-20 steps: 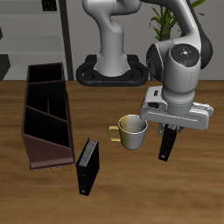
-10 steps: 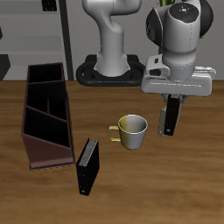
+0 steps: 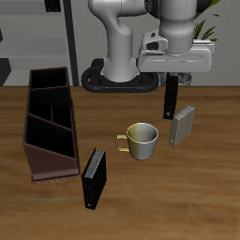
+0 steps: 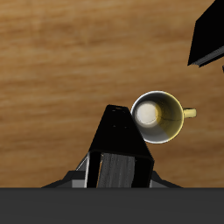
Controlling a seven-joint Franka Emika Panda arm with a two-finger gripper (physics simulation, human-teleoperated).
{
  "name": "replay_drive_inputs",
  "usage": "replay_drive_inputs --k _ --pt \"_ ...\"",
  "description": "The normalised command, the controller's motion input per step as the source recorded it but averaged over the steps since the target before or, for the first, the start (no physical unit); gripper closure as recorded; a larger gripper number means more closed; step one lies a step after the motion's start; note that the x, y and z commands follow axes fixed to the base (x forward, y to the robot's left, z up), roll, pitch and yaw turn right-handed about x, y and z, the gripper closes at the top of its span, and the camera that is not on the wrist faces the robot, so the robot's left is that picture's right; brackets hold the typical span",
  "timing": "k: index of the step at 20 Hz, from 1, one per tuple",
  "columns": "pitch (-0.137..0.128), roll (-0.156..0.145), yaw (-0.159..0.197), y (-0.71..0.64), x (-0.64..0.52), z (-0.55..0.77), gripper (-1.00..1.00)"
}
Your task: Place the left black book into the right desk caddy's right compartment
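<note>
Left black book (image 3: 172, 97) hangs in the air from the gripper (image 3: 172, 77), its long axis straight up and down, lower end pointing at the table (image 3: 187, 206) and clear of it. The fingers are closed on its upper end, so the pincer is only as wide as the slim cover. In the wrist view the book (image 4: 118, 149) runs away from the camera as a narrow dark slab.

Right desk caddy (image 3: 49, 122) lies well apart from it across the table, a long reddish-brown box whose long axis runs from near the front edge toward the back. Its right compartment (image 3: 46, 78) is the far end section.

Between book and caddy stands a yellow mug (image 3: 141, 140), upright, handle turned toward the caddy; the wrist view shows its open mouth (image 4: 157, 116) just beside the book. A small grey book (image 3: 184, 125) stands tilted just below and beside the held book. Another black book (image 3: 95, 177) stands near the front edge, close to the caddy's near end.
</note>
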Motion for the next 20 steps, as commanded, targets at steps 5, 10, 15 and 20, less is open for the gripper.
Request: replay_drive_inputs --k 5,10,15,20 --pt "-0.063 -0.023 0.062 -0.33 -0.52 0.18 1.00" --pt "-0.035 -0.005 0.009 -0.28 -0.41 -0.02 1.00" --pt "0.001 -0.027 -0.025 -0.33 -0.27 -0.05 1.00" --pt "-0.027 -0.031 -0.003 -0.34 -0.39 -0.03 1.00"
